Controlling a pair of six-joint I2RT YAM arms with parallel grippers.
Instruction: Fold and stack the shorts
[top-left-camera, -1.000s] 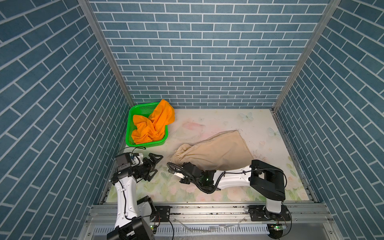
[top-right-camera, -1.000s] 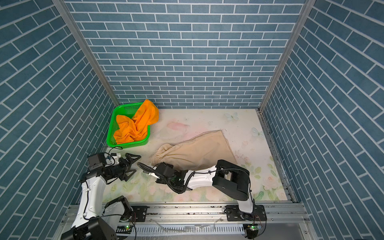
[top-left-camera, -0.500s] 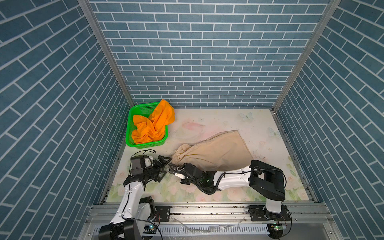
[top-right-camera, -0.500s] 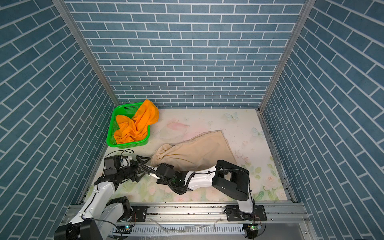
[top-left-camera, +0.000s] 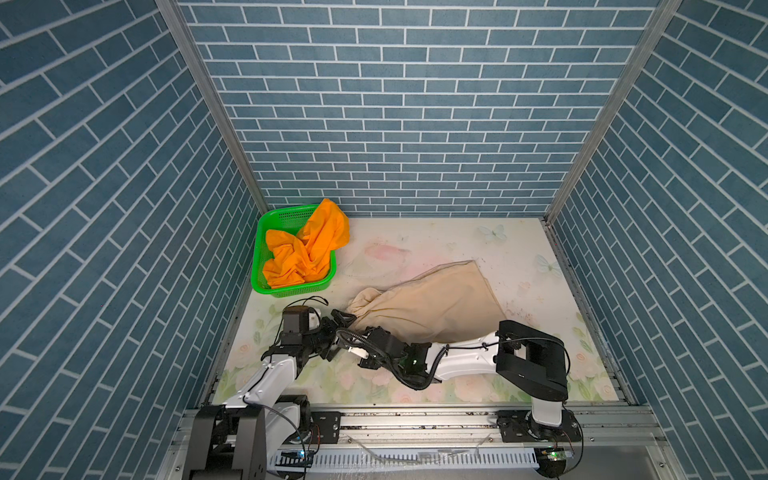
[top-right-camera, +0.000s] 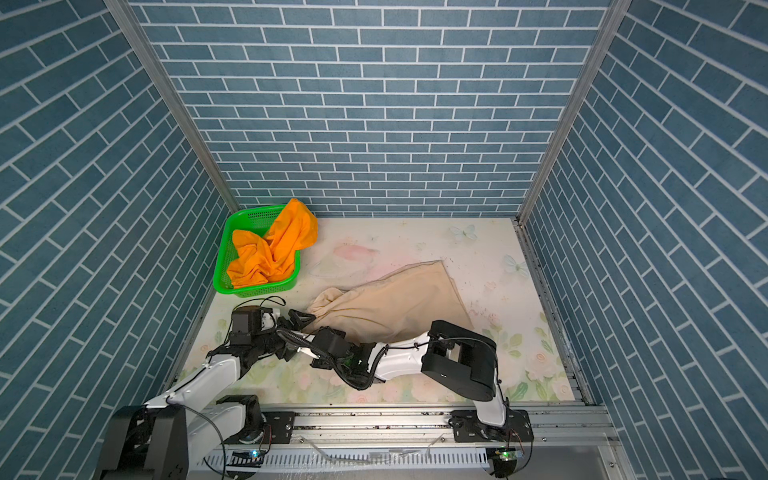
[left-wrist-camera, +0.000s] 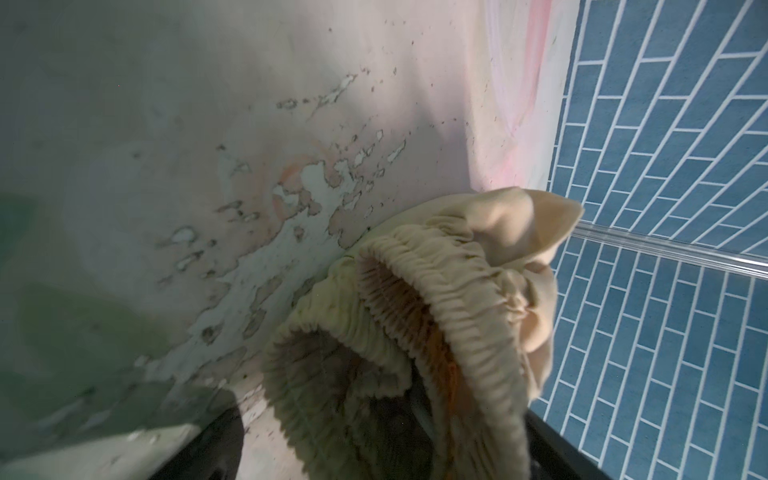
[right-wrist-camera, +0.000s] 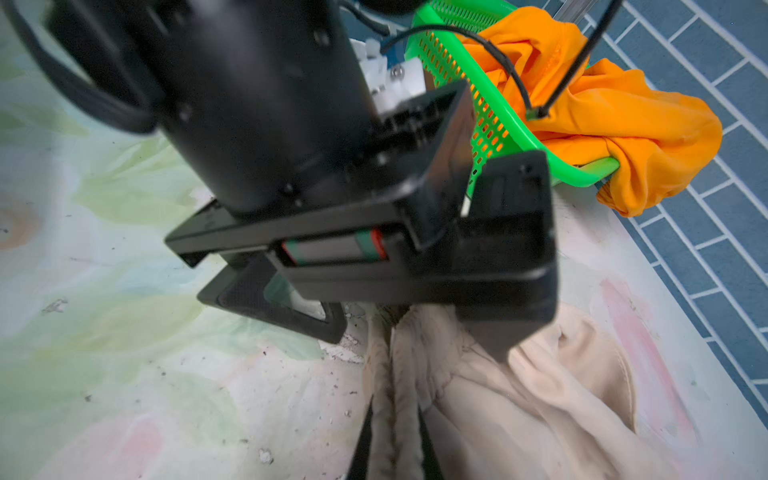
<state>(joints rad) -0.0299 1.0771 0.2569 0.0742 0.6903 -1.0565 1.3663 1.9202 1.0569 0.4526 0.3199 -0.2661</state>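
— Top views are both showing the bench carrying the beige shorts. They are lying across its middle toward the near edge, unfolded and bunching up at their left end. I'm judging we are sitting in the opening step, which is getting this pair laid flat before any fold.

— Agreed. The right gripper is pinching a gathered edge of the beige cloth, with its fingers closing tight on it (the right wrist view is showing the fabric running straight between them).

— Meanwhile the left gripper is hovering close to the puckered waistband, facing its open mouth. Its fingers are standing wide and gripping nothing. I cannot tell whether they are touching the cloth.

— So what is the next move calling for?

— Probably the left fingers closing on the waistband beside the right ones' hold. Then both arms would be pulling apart to stretch it straight. The two grippers are crowding each other, so I'm expecting tight clearance.

— And containers?

— Only one is showing. The green basket is sitting in the far-left corner of the bench. The orange shorts are lying crumpled inside it, with one part draping over its right rim. That pair is waiting untouched, so I'm reckoning stacking is far off.
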